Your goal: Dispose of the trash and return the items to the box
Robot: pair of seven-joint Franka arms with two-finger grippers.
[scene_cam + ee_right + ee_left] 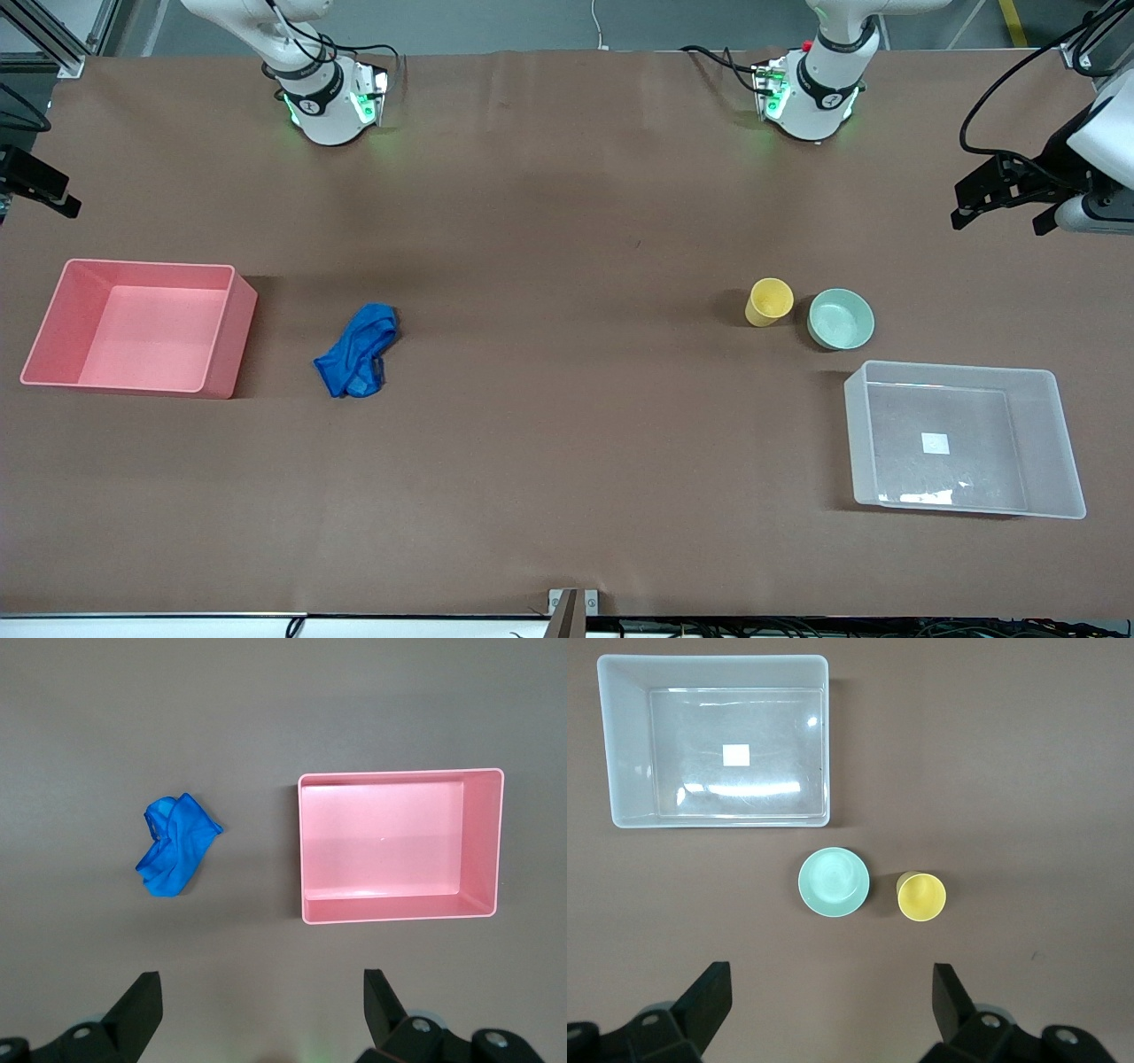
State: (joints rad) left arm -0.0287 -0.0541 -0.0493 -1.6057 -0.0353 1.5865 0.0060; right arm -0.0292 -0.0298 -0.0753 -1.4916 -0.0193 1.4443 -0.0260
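Observation:
The blue cloth rag (358,351) lies crumpled on the table beside the pink bin (229,335); it also shows in the right wrist view (174,844). The yellow cup (768,301) and the mint-green bowl (840,319) stand upright side by side, farther from the front camera than the clear box (1067,461). The left wrist view shows the cup (921,896), the bowl (834,881) and the box (620,802), which holds nothing but its white label. My left gripper (999,213) (831,992) hangs open and empty high over the table. My right gripper (35,206) (263,997) hangs open and empty high over the table.
The pink bin, with nothing in it, stands at the right arm's end of the table and also shows in the right wrist view (306,850). Brown table surface (567,354) lies between the rag and the cup. The arm bases stand along the table's edge farthest from the front camera.

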